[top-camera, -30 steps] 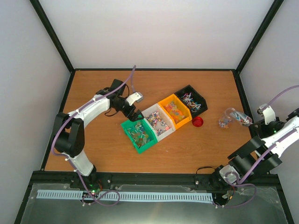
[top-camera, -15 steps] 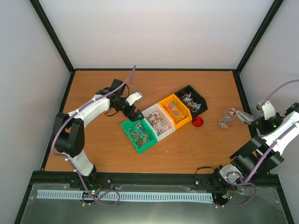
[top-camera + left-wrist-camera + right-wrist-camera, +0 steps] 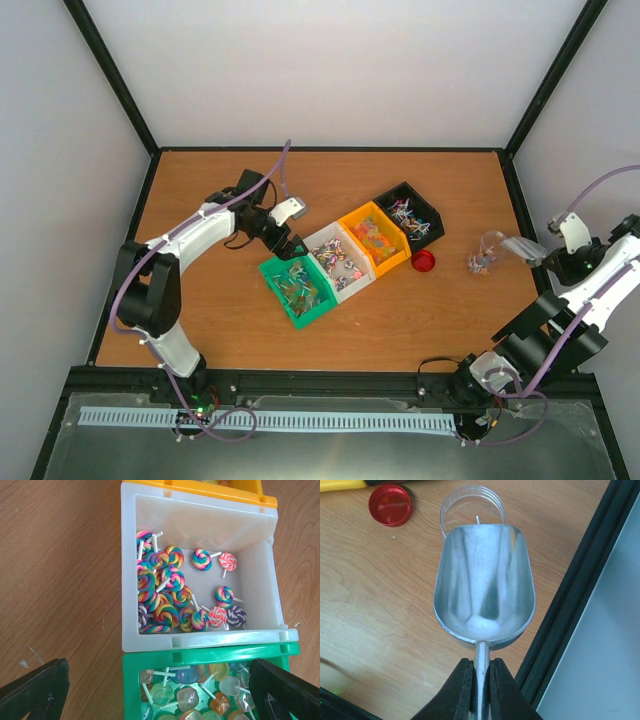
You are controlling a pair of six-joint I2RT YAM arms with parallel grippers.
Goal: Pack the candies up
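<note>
Now, your right claw [image 3: 480, 680] is clamped on the thin handle of the empty scoop [image 3: 484, 580] beside the clear jar [image 3: 470, 505] at the right of the desk [image 3: 200, 200], while the candies [image 3: 165, 595] sit in mid-desk bins [image 3: 200, 520] by your spread left claw [image 3: 289, 244], so a loaded scoop could twist and spill.

A white bin [image 3: 200, 525] sits between a green bin [image 3: 200, 655] and an orange bin [image 3: 220, 493] on a wooden table [image 3: 400, 330], a black bin [image 3: 395, 192] beyond. Right of the white bin: a red lid [image 3: 424, 262], a clear jar [image 3: 483, 255], a metal scoop [image 3: 485, 585] at its rim.
</note>
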